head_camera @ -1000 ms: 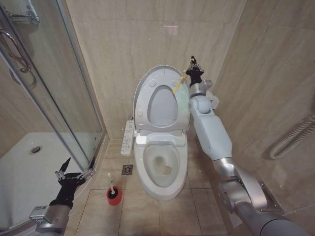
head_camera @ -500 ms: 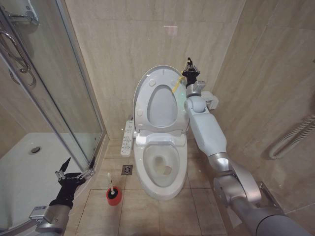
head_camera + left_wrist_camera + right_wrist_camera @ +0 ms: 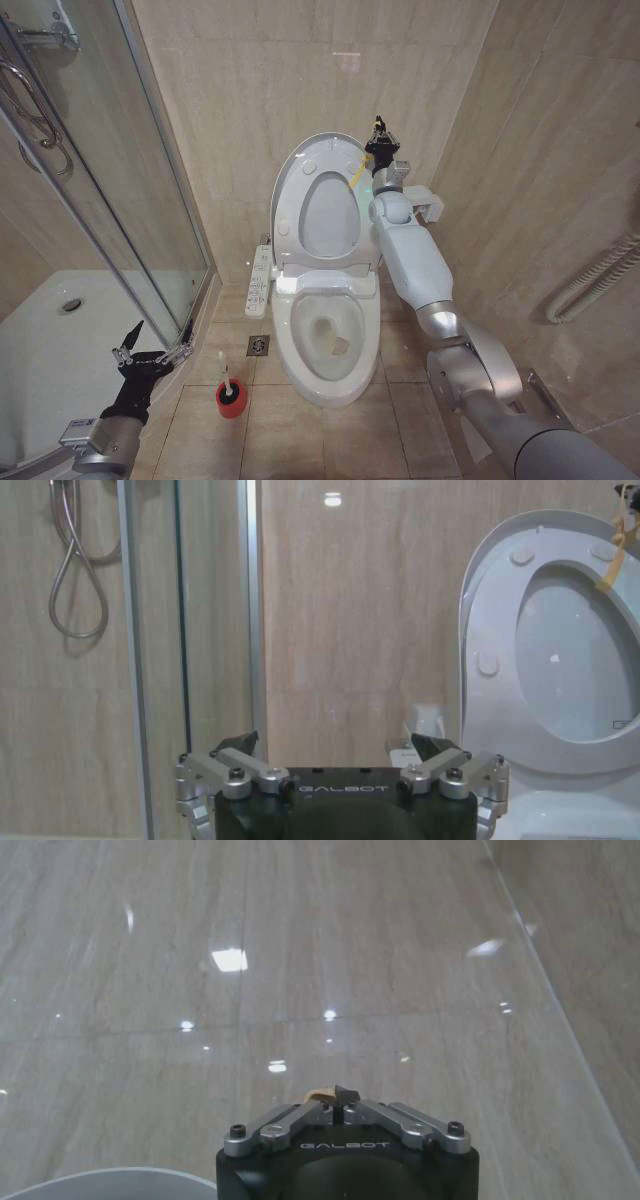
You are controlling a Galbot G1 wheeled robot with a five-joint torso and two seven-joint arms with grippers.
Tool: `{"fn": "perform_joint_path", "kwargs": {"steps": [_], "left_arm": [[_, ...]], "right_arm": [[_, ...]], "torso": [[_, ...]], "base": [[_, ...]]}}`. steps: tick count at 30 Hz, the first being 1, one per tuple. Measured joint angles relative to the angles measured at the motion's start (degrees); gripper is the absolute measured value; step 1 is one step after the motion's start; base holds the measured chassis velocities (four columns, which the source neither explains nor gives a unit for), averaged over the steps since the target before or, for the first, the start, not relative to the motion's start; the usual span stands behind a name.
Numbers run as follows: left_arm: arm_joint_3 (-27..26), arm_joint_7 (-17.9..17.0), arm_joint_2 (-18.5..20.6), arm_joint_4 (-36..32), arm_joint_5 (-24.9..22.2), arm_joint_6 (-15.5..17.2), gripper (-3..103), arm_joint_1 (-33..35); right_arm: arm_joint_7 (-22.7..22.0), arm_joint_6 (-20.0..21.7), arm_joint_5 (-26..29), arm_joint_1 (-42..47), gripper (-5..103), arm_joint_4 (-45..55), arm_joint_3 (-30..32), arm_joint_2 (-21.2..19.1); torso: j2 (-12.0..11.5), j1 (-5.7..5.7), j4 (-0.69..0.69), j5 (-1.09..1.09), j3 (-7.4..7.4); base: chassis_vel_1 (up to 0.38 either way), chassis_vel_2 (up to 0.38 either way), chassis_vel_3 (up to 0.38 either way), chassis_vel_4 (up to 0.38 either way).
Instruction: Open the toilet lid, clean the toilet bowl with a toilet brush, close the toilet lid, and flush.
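The toilet lid (image 3: 330, 218) stands upright against the back wall, with the white ring seat (image 3: 289, 200) raised in front of it. My right gripper (image 3: 379, 127) is at the seat's upper right edge, shut on the yellow tie (image 3: 358, 172); a yellow scrap shows between its fingertips in the right wrist view (image 3: 338, 1099). Below lies the uncovered toilet bowl (image 3: 325, 335), stained brownish inside. On the floor to the bowl's left, the toilet brush (image 3: 224, 372) stands in its red holder (image 3: 231, 398). My left gripper (image 3: 155, 338) hangs open low by the shower door, its open fingers also in the left wrist view (image 3: 335, 742).
A glass shower door (image 3: 130, 200) and white shower tray (image 3: 60, 340) fill the left side. A control panel (image 3: 260, 280) hangs beside the bowl, and a floor drain (image 3: 258, 345) lies near the brush. A ribbed hose (image 3: 600, 275) runs along the right wall.
My right gripper has shifted slightly left and toward the back wall while shut on the yellow tie. The left arm has stayed where it was.
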State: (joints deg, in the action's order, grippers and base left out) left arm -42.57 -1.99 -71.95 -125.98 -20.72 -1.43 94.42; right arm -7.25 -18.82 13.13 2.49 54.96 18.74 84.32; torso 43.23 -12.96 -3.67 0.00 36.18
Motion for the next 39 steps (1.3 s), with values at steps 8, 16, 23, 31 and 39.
{"fn": "perform_joint_path", "kwargs": {"steps": [8,16,23,31,39], "left_arm": [[0.0,0.0,0.0,0.0,0.0,0.0,100,0.0],[0.0,0.0,0.0,0.0,0.0,0.0,100,0.0],[0.0,0.0,0.0,0.0,0.0,0.0,100,0.0],[0.0,0.0,0.0,0.0,0.0,0.0,100,0.0],[0.0,0.0,0.0,0.0,0.0,0.0,100,0.0]], "right_arm": [[-0.3,3.9,4.1,3.9,1,8.5,-1.9,-3.2],[-2.7,9.4,9.8,11.6,19,22.6,-4.6,-10.0],[-4.2,12.9,11.7,20.3,51,32.0,-5.4,-14.4],[-4.4,13.3,12.2,25.6,78,35.1,-5.0,-16.6],[-4.3,14.2,12.2,28.9,99,37.2,-4.9,-17.8]], "torso": [[0.0,0.00,0.00,-0.01,-0.01],[0.0,0.01,-0.01,-0.01,-0.02],[0.0,0.01,-0.02,0.01,-0.01],[0.0,0.00,-0.01,0.01,0.00],[0.0,0.00,0.00,0.00,0.00]], "base": [[0.000,0.000,0.000,0.000],[0.000,0.000,0.000,0.000],[0.000,0.000,0.000,0.000],[0.000,0.000,0.000,0.000],[0.000,0.000,0.000,0.000]]}}
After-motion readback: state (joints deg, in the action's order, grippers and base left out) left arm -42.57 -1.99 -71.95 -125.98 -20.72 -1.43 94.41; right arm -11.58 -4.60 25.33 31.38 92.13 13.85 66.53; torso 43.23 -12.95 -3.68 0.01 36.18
